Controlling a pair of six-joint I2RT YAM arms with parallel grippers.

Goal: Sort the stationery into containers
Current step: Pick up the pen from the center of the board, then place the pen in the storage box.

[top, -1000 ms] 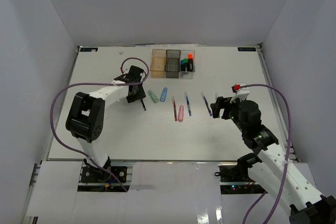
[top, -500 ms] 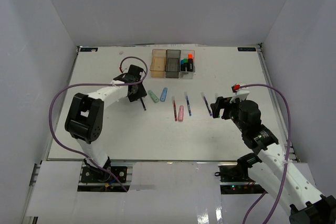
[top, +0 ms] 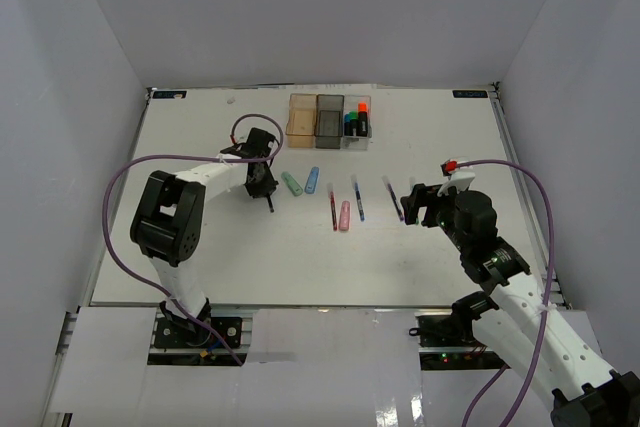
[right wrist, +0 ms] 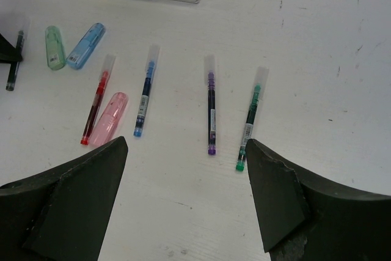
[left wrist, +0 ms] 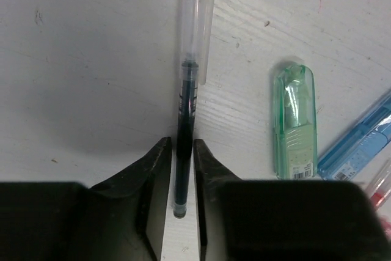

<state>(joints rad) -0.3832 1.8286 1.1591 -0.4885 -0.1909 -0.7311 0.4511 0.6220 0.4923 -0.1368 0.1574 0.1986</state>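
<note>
Roughly a third of the sorting looks done. Only the clear bin [top: 368, 134] holds anything, a few stubby highlighters [top: 355, 119] with bright caps. From above, the amber bin [top: 300, 117] and grey bin [top: 329, 117] beside it look empty.

Eight items are left out on the surface [top: 200, 257], well short of the bins. The left gripper [left wrist: 182, 151] is clenched on the black pen [left wrist: 186, 114] near its lower end. The pen seems to be lying flat, not yet lifted. Just beside it are the mint highlighter [left wrist: 294, 120] and the blue highlighter [left wrist: 360, 145]. Further right lie the red pen [right wrist: 98, 99] with the pink highlighter [right wrist: 109, 118] touching it, then the blue pen [right wrist: 145, 99], purple pen [right wrist: 211, 105] and green pen [right wrist: 250, 117], spaced apart.

The right gripper [top: 415, 202] hovers near the purple and green pens with its jaws spread wide, holding nothing. On this evidence, all the pens and pastel highlighters are yet to be binned.
</note>
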